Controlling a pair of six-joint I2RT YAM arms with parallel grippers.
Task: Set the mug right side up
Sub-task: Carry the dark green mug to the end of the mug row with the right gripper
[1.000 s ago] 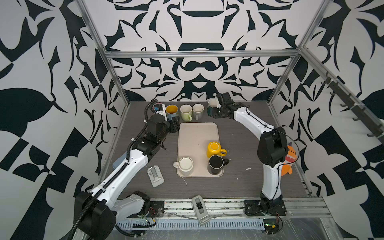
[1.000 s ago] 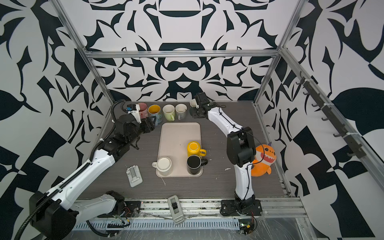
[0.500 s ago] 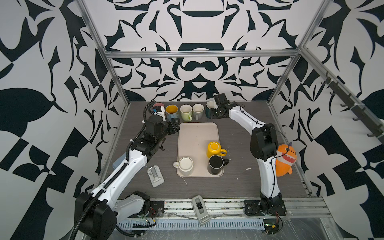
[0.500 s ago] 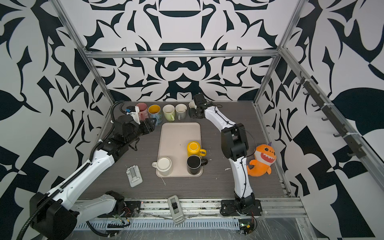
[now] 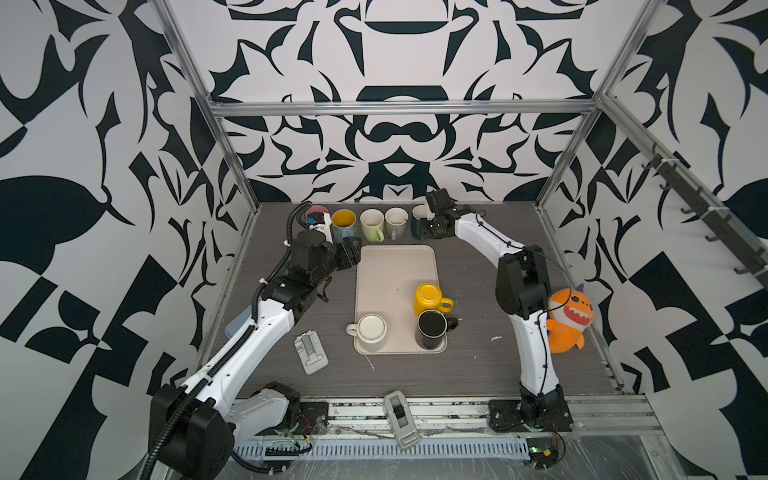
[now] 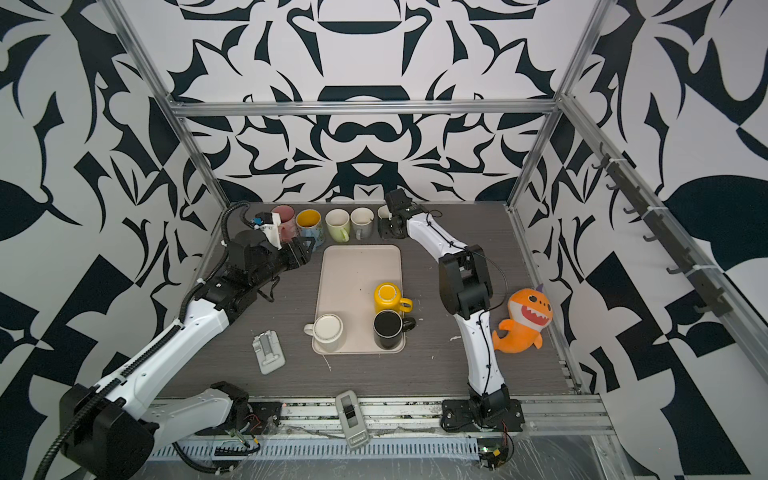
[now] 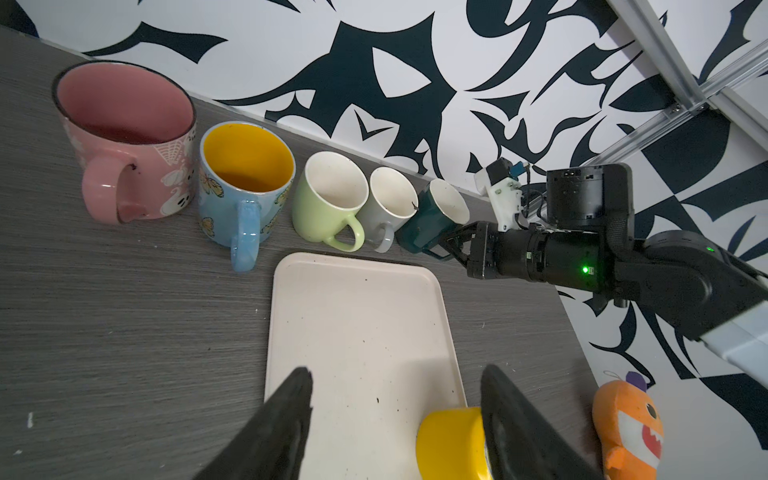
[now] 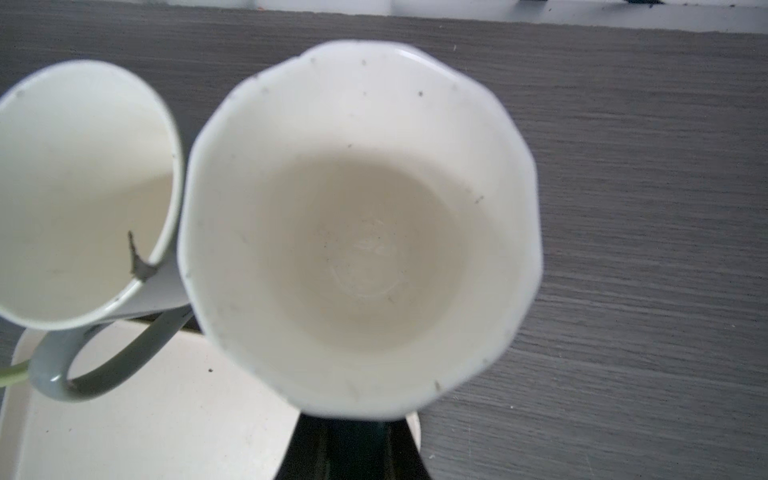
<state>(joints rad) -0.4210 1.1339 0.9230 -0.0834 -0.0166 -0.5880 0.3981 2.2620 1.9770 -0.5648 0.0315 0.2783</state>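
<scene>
Currently: right hand (image 7: 446,246) clamped on teal mug (image 7: 419,225) handle, mug mouth up; left hand (image 7: 395,374) jaws apart, empty, tray (image 7: 353,316) just ahead.

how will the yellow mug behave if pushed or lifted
Likely rigid and glossy, so the yellow mug may slip when gripped. Upside down on the tray, it should slide rather than roll. The black mug stands close; a push that way may knock it.

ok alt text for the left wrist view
The right gripper grips the dark green mug by its handle, at the end of a row of five mugs. The open left gripper frames a beige tray.
</scene>
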